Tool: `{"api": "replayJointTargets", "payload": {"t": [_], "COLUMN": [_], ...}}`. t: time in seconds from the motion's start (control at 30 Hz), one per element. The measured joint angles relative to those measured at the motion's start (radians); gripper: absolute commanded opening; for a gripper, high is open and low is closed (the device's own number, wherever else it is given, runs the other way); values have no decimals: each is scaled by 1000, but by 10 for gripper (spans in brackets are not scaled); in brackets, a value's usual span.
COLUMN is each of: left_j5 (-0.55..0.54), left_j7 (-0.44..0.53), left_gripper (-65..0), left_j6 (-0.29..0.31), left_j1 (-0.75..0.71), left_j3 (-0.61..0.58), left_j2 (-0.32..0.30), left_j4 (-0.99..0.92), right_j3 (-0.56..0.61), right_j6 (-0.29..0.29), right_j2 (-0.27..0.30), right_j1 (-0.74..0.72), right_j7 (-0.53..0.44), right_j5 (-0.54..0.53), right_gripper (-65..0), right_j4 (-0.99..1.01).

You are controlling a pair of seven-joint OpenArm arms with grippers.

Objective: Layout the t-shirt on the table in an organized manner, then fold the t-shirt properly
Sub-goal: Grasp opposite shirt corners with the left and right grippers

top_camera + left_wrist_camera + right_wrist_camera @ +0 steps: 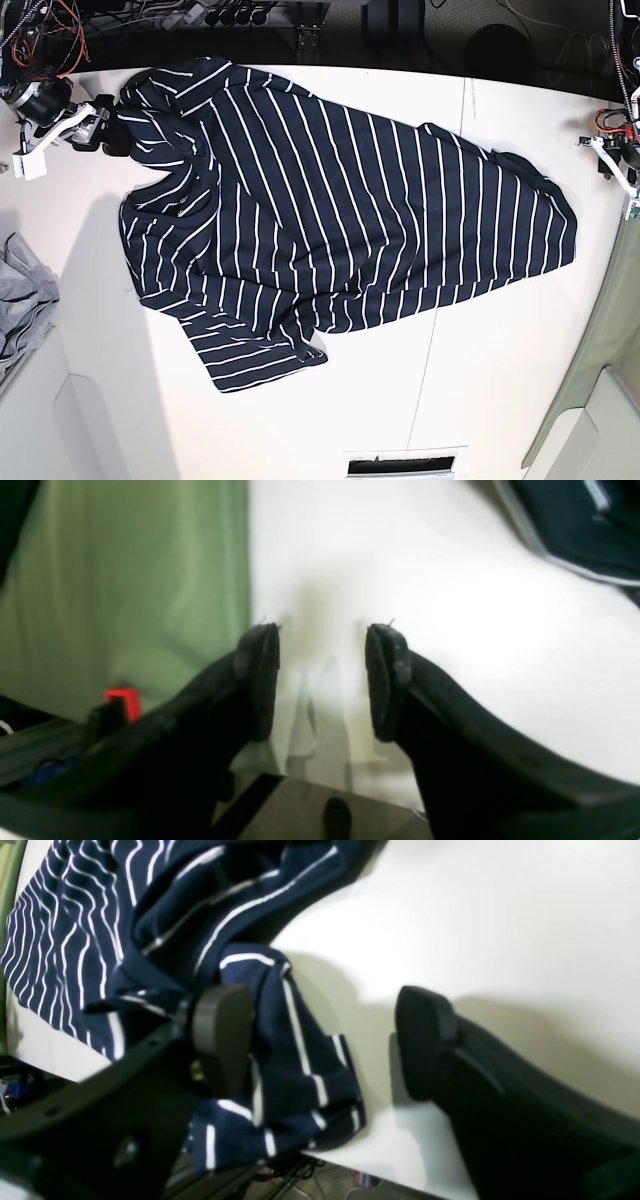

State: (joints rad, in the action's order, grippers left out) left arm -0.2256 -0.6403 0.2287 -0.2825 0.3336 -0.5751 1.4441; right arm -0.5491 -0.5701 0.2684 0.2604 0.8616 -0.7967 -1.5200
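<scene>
The t-shirt (340, 210), dark navy with thin white stripes, lies spread slantwise over the white table (480, 380), with one sleeve folded near the front. My right gripper (322, 1040) is open at the shirt's far-left corner (125, 125). A bunched fold of fabric (295, 1065) lies in the gap, against the left finger (222, 1040), and the other finger (425, 1040) rests over bare table. My left gripper (322, 680) hangs open over bare table near the edge, apart from the shirt's hem (575, 525).
A plain grey garment (20, 290) lies at the table's left edge. A thin dark seam (440, 300) crosses the tabletop. Green cloth (125, 580) hangs beyond the table edge by my left arm (618, 165). Cables and electronics (200, 15) line the far side.
</scene>
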Motion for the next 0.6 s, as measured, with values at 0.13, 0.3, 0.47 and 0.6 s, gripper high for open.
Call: {"api": "replayJointTargets", "payload": {"t": [0.13,0.3,0.47,0.6], "left_j5": [-214,-552,-603,-606], "left_j7": [-28,-138,-165,-164], "left_gripper": [-345,-345,-344,-325], "left_j6": [126,301,367,378], "left_j1": [0,0,0,0], "left_j3": [41,42,43,43], "left_j2": [-10,18,107,151], "left_j4": [0,0,0,0], "right_j3": [0,0,0,1], "right_j6": [0,0,0,0], "right_j2": [0,0,0,0], "right_j1": [0,0,0,0], "right_j7": [0,4,8,10], "right_j5": [-1,-1,-2,-3], "right_gripper": [-205,-205,-205,-205], "right_j4": [0,0,0,0]}}
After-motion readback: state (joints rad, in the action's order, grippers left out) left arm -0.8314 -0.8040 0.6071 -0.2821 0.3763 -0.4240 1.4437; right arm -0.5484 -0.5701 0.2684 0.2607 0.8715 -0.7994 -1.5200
